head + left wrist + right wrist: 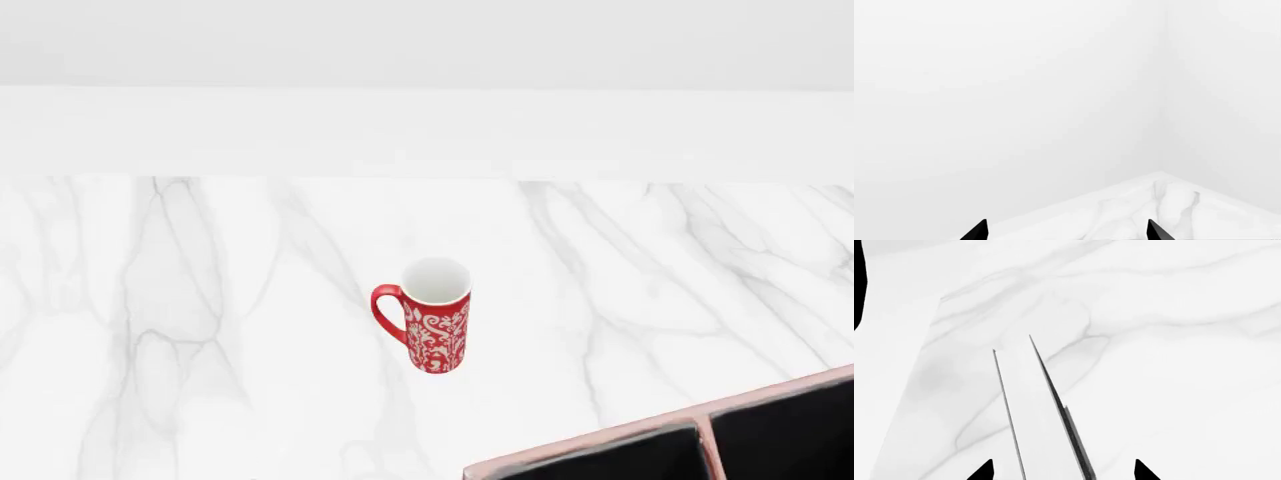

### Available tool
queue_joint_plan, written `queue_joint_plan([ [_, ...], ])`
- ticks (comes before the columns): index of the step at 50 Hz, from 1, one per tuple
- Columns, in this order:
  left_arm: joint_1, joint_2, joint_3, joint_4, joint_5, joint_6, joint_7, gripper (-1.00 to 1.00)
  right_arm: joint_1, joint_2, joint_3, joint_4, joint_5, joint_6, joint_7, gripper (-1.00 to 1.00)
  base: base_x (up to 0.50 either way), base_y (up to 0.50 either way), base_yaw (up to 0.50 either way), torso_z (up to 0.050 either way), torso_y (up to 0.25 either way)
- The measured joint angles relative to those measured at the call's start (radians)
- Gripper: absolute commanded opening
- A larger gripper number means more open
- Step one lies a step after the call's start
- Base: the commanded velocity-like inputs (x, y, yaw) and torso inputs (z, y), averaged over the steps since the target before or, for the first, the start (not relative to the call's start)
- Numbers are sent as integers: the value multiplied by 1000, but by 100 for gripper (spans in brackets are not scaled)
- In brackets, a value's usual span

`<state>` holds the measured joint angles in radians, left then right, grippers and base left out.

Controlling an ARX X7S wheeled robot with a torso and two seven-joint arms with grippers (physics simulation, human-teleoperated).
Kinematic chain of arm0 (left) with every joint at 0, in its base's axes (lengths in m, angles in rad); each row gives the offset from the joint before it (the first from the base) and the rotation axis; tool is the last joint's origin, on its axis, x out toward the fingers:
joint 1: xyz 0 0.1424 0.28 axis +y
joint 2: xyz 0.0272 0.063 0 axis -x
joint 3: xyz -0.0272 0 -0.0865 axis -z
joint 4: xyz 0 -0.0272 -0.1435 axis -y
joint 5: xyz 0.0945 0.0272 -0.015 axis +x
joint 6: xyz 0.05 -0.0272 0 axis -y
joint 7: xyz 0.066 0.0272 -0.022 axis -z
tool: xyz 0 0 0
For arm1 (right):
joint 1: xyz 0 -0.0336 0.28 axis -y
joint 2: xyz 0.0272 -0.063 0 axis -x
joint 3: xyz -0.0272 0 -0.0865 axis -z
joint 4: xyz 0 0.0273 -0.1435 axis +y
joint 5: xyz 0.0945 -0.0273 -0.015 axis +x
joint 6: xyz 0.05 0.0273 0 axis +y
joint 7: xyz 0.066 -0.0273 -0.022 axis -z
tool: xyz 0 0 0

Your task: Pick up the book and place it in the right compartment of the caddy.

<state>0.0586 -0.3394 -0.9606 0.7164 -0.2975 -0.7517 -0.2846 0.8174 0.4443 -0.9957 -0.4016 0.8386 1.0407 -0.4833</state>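
Observation:
The book (1037,430) shows only in the right wrist view, edge-on: white page edges between thin black covers, over the marble. My right gripper (1063,471) is open, with its black fingertips (984,471) wide apart on either side of the book and not touching it. The caddy (601,440) shows in the head view at the bottom right as a pink rim with two black compartments split by a divider. My left gripper (1067,231) is open and empty, facing the white wall and a table corner. Neither gripper shows in the head view.
A red-and-white patterned mug (434,328) stands upright mid-table, left of and beyond the caddy. The white marble table (200,300) ends at a white wall behind. A black shape (858,285) sits at the right wrist view's edge.

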Motion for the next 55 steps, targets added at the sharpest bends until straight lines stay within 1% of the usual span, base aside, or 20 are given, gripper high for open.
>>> queue_joint_plan([
  [8, 1, 1, 6, -4, 2, 6, -1, 100, -11, -4, -27, 39, -19, -19, -21, 100, 0, 0, 0, 0, 0],
  [9, 2, 1, 6, -5, 3, 6, -1, 100, -12, -4, -31, 42, -22, -21, -24, -100, 0, 0, 0, 0, 0],
  [17, 3, 3, 10, -11, 4, 13, -2, 100, -15, 0, -57, 51, -50, -40, -34, -100, 0, 0, 0, 0, 0],
  [33, 3, 2, 13, -12, 2, 12, -4, 100, -22, 8, -66, 50, -65, -66, -28, -100, 0, 0, 0, 0, 0],
  [55, 9, 9, 22, -24, 4, 29, -4, 100, 29, 12, 85, -60, 27, 54, 175, -100, 0, 0, 0, 0, 0],
])
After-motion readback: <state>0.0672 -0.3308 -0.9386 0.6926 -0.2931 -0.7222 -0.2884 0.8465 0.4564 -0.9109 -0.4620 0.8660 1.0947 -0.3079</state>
